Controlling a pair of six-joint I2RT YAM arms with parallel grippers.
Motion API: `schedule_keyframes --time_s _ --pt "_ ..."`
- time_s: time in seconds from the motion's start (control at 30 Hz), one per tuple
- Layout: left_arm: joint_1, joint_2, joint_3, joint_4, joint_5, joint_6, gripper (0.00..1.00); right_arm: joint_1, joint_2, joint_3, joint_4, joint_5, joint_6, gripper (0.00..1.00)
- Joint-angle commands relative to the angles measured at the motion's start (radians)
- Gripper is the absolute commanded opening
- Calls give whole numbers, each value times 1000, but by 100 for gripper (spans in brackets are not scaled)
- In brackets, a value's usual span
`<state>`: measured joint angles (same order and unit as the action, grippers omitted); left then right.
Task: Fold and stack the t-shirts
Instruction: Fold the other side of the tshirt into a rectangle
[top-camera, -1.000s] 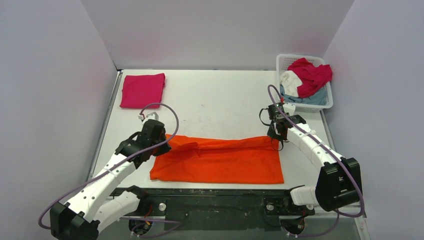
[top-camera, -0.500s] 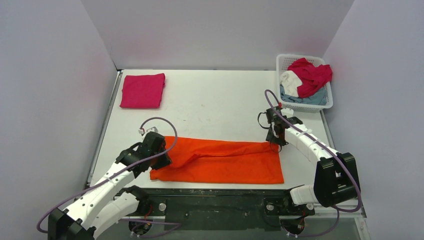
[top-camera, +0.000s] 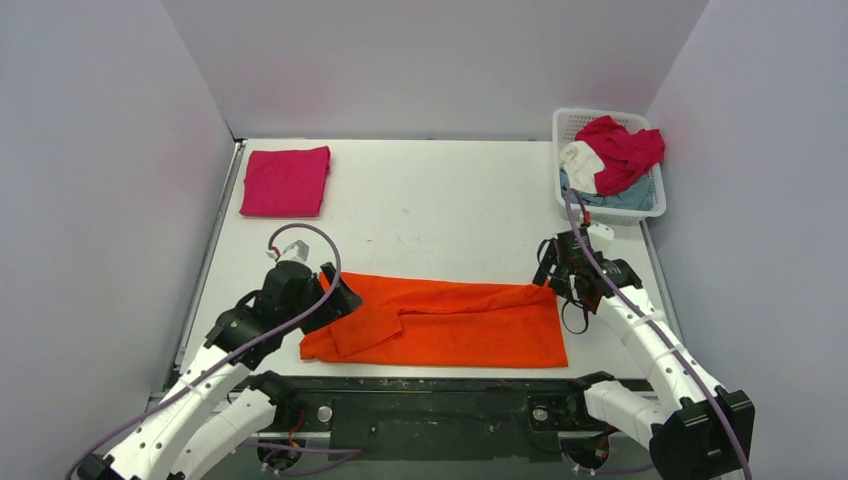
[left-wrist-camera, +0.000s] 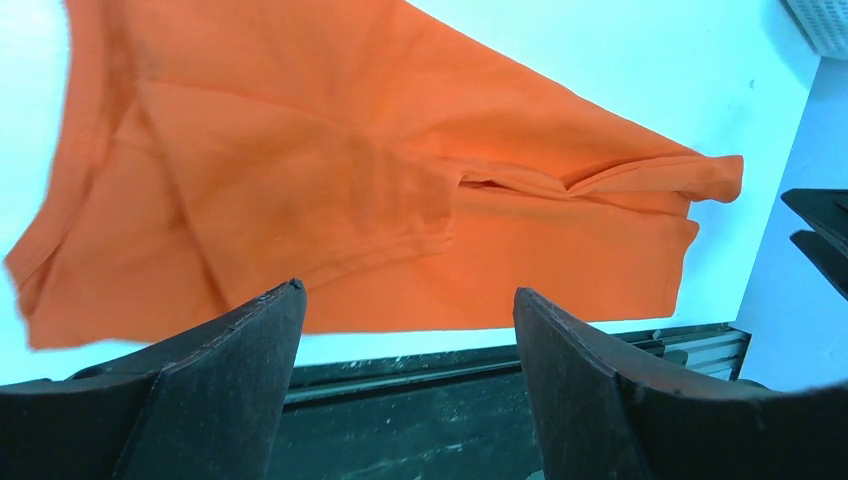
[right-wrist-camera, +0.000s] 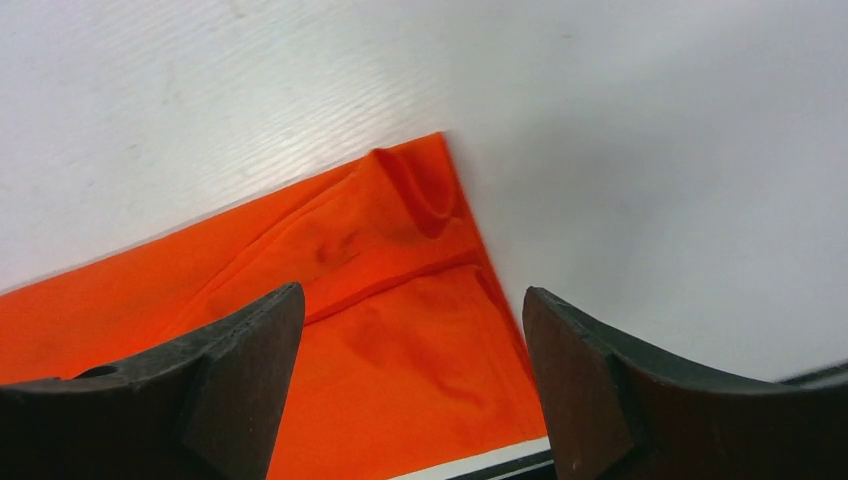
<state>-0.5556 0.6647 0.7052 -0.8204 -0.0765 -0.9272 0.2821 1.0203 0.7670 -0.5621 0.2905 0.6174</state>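
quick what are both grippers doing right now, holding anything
Left gripper: open, holding nothing, above the orange t-shirt.
Right gripper: open, holding nothing, above a corner of the same shirt.

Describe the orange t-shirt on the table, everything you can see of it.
The orange t-shirt is plain, soft-looking bright cloth, folded lengthwise into a long band lying flat along the near edge of the table. Its left end is rumpled, with a flap turned over at an angle and a stitched hem showing. The far right corner puckers slightly. The left gripper and right gripper hang open over its two ends, gripping nothing.
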Motion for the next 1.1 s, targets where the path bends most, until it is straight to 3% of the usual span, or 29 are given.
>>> schedule_keyframes --time_s 0.0,0.17,0.33,0.47,0.57,0.87,1.07 --pt "-6 138 -62 319 93 28 87 23 42 29 110 -282 -41 75" --pt "-1 337 -84 459 96 41 89 81 216 95 278 -360 -93 75" --pt "44 462 -130 528 120 37 90 104 435 150 310 -379 -68 73" --pt "111 506 -211 581 158 27 91 105 491 123 294 -334 -57 71" --pt "150 499 -243 570 156 40 92 102 457 82 245 -244 -63 70" --pt "266 435 -265 485 145 104 93 52 125 -165 -7 -23 2 71" --pt "269 444 -224 514 170 106 93 19 -2 -154 42 -130 19 72"
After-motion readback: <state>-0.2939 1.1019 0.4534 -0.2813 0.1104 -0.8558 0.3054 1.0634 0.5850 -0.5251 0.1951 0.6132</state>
